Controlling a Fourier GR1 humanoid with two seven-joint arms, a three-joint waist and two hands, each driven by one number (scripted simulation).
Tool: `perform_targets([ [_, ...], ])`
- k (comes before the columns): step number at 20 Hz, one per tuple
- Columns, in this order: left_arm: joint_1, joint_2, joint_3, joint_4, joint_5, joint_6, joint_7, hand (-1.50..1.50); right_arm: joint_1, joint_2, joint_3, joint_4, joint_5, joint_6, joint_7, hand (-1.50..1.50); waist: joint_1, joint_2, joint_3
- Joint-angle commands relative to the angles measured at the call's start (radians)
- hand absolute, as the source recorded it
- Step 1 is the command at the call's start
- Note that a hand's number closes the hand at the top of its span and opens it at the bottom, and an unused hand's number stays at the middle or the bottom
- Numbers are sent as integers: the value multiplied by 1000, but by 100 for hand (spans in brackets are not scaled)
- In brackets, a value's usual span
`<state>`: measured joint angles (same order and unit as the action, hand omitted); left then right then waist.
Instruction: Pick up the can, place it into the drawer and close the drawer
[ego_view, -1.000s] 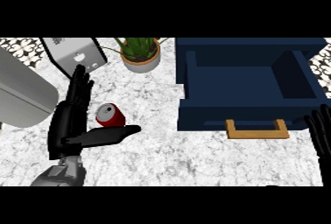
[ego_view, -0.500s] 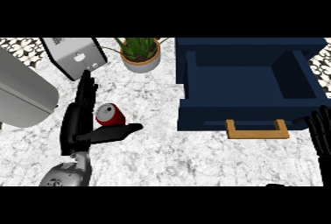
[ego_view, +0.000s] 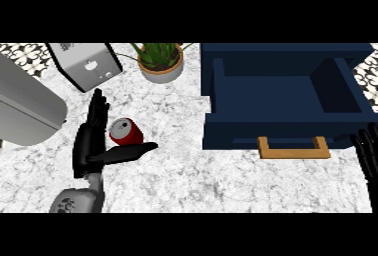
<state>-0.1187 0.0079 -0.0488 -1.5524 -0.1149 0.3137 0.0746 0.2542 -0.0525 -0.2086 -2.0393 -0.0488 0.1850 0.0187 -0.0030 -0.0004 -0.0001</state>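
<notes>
**Can not yet gripped, drawer open and waiting**

I have the left hand (ego_view: 92, 145) beside the can (ego_view: 125, 132), which stands upright on the worktop (ego_view: 221, 180), left of centre. The fingers (ego_view: 97, 107) are stretched out straight along the can's left flank, pointing away from me, and the thumb (ego_view: 133, 151) juts to the right just under the can's near side. So the can sits in the crook between fingers and thumb, but nothing is curled round it. I read that as an open hand set for a grasp, not a hold. Whether the palm is actually touching the can I cannot tell from this angle.

The right hand (ego_view: 365, 152) shows only at the right edge, near the drawer's front corner, fingers straight and resting.

The drawer (ego_view: 284, 107) stands pulled out at the far right of the scene, its dark blue inside showing nothing in it, the wooden handle (ego_view: 293, 149) facing me. The can is well apart from it, with bare worktop between them.

By my judgement none of the three steps is done. The pick is only at the approach; closing the fingers on the can comes first, then the lift, the carry rightward over the drawer's left wall, the release inside, and last a push on the handle front to shut it.

A plant (ego_view: 159, 60), a toaster (ego_view: 85, 65) and a grey bin (ego_view: 22, 107) stand at the far left, out of the way.
</notes>
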Motion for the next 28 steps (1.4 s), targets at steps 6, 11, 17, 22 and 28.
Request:
perform_targets([
  [6, 34, 17, 43, 85, 24, -31, -90, -150, 33, 41, 22, -7, 34, 13, -30, -150, 0, 0, 0],
  [11, -3, 44, 106, 222, 70, -71, -202, -150, -52, -24, -71, 72, -28, 30, -27, -150, 0, 0, 0],
  [17, -64, 30, 158, 432, 105, -90, -350, -150, -37, 13, -37, 68, 18, 17, -55, -150, -3, 1, 0],
  [22, 78, 30, 94, 264, 98, -103, -292, -150, -96, 9, -19, 9, 32, -26, 64, -150, 4, 0, 0],
  [28, 34, 46, 154, 401, 143, -125, -351, -150, -33, 17, -33, -75, -15, 12, 86, -150, 1, 0, 0],
])
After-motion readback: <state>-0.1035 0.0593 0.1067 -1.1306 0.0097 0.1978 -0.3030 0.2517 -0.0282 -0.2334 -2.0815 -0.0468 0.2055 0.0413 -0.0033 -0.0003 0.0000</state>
